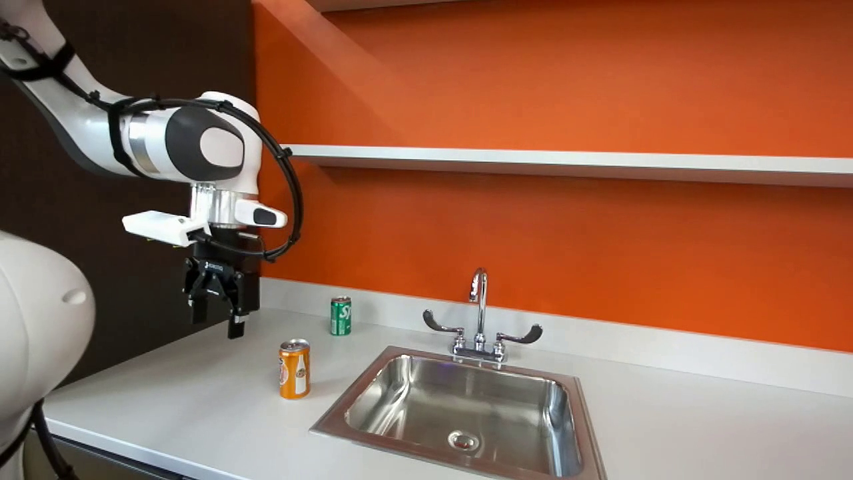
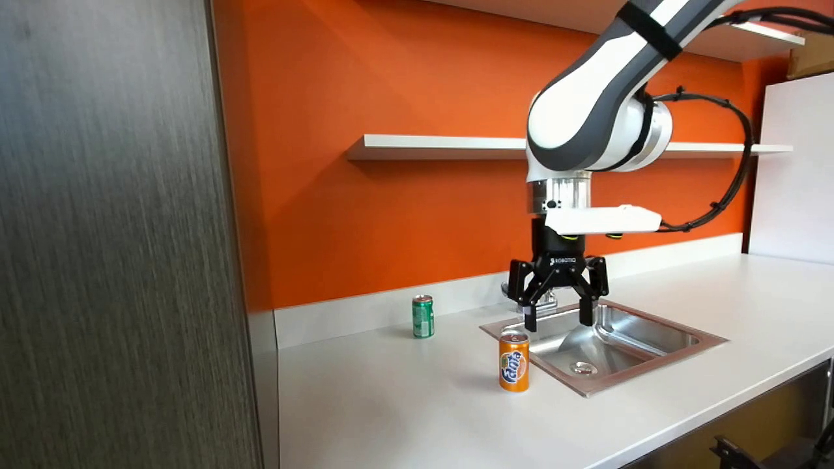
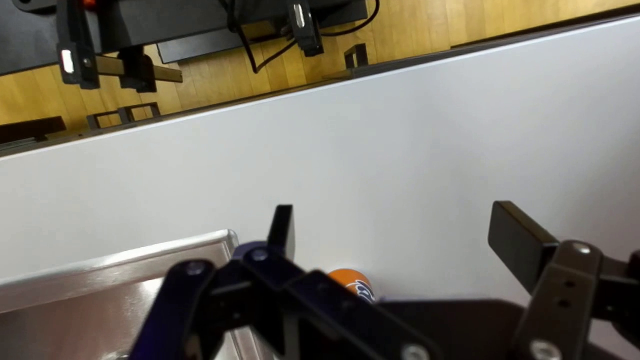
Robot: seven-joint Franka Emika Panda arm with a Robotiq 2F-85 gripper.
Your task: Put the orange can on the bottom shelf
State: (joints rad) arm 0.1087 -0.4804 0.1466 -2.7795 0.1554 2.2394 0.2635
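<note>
The orange can [image 1: 294, 371] stands upright on the white counter, left of the sink. It also shows in an exterior view [image 2: 514, 366] with its logo facing the camera. In the wrist view only a part of the orange can [image 3: 348, 278] shows; a gripper finger linkage hides the rest. My gripper [image 1: 218, 321] points down, open and empty, above the counter and higher than the can, apart from it. Its fingers are wide apart in the wrist view [image 3: 395, 220] and in an exterior view [image 2: 558, 319]. The bottom shelf [image 1: 566, 160] is bare on the orange wall, above gripper height; the arm partly covers it [image 2: 443, 146].
A green can [image 1: 340, 317] stands near the backsplash, behind the orange can. A steel sink [image 1: 355, 393] with a faucet [image 1: 480, 347] is set in the counter. An upper shelf [image 2: 749, 40] hangs above. A dark panel [image 2: 130, 228] closes off the counter's end.
</note>
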